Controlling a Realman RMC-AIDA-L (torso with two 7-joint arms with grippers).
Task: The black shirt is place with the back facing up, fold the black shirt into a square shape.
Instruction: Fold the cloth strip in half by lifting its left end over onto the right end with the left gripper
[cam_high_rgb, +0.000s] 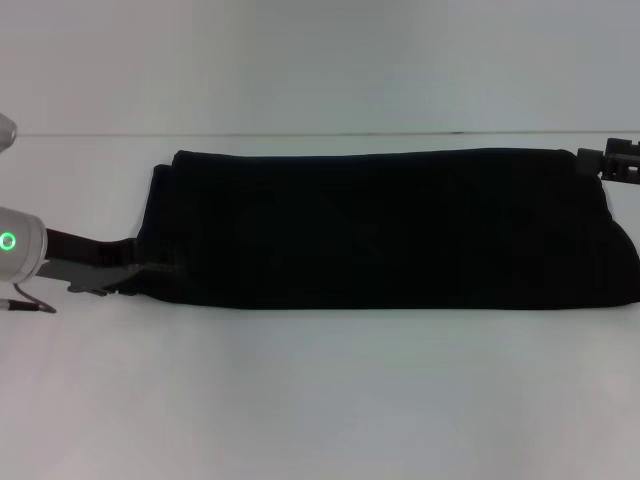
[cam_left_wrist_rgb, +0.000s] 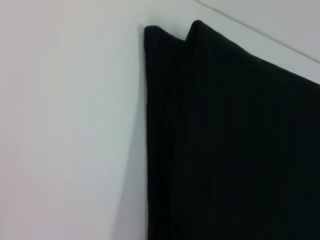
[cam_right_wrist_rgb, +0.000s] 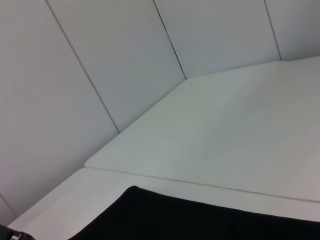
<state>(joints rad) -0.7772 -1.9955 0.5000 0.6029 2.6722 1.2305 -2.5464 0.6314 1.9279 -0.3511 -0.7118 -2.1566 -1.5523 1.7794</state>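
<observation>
Your black shirt (cam_high_rgb: 390, 228) lies across the white table (cam_high_rgb: 320, 400) as a long folded band, running side to side. Your left gripper (cam_high_rgb: 128, 272) is down at the band's left end, touching the near corner; I cannot tell whether its fingers are apart or together. Your right gripper (cam_high_rgb: 615, 162) sits at the far right corner, finger state unclear too.

Left pincer (cam_high_rgb: 125, 272) reaches in low from the left edge; right pincer (cam_high_rgb: 612, 162) sits at far right.
</observation>
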